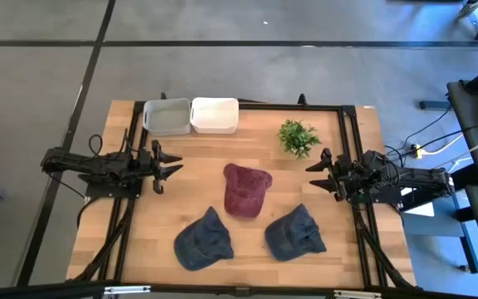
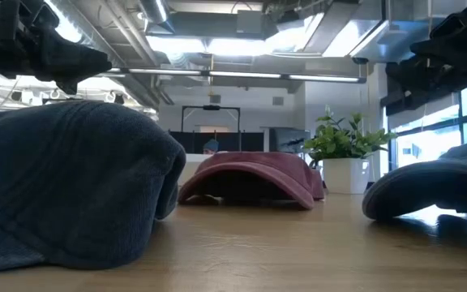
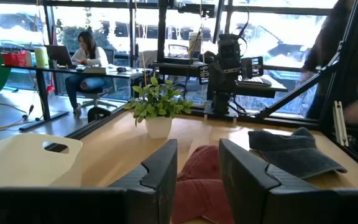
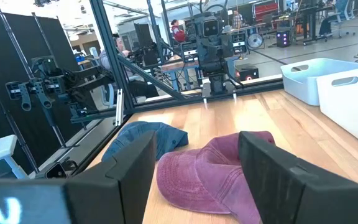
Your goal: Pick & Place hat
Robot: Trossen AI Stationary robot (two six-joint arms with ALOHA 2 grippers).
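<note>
A red hat (image 1: 245,189) lies mid-desk (image 1: 197,162) between two blue hats (image 1: 202,241). The left pincer (image 1: 171,163) and right pincer (image 1: 314,163) hover spread, holding nothing.

The table (image 1: 247,237) is pale planked wood with a smooth, faintly shiny finish. The maroon cap (image 1: 246,188) at frame centre is soft, washed matt cloth; the two dark blue caps (image 1: 202,241) (image 1: 295,232) below it look thicker and fuzzier. The white bin (image 1: 215,115) and grey bin (image 1: 167,116) at upper centre are smooth plastic
</note>
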